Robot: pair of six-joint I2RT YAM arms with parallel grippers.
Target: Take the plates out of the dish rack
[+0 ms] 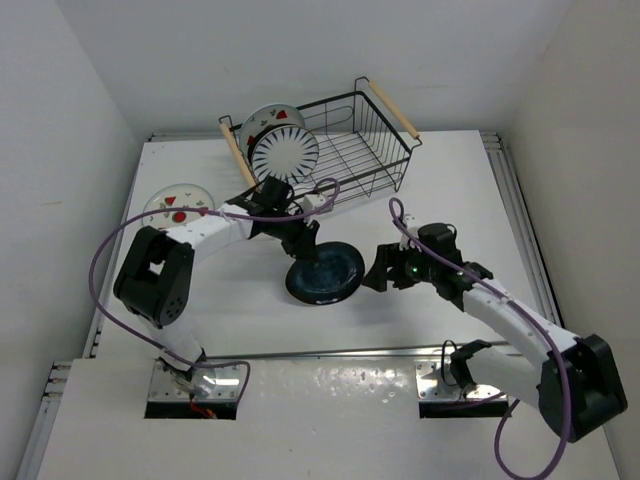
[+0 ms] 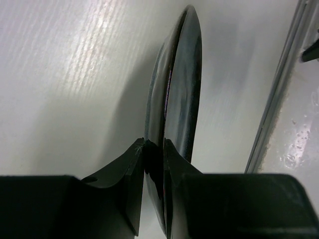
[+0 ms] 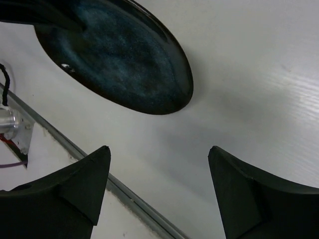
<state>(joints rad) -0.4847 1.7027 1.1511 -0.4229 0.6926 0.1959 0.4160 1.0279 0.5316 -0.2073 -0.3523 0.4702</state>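
We see the left hand (image 2: pixel 154 149) clenched on the rim of the dark blue plate (image 1: pixel 325 272). The right hand (image 3: pixel 159 152), released and empty, sits just to its right.

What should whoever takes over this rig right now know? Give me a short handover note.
Left gripper: shut on the rim of the dark blue plate, held tilted over the middle of the table.
Right gripper: open and empty, just right of that plate, fingers facing it.
Done: one fruit-motif plate lies flat on the table's left side, and the dark blue plate is out of the dish rack.
Left: set the dark blue plate down, then take out the striped plate and the second fruit-motif plate standing behind it at the rack's left end.
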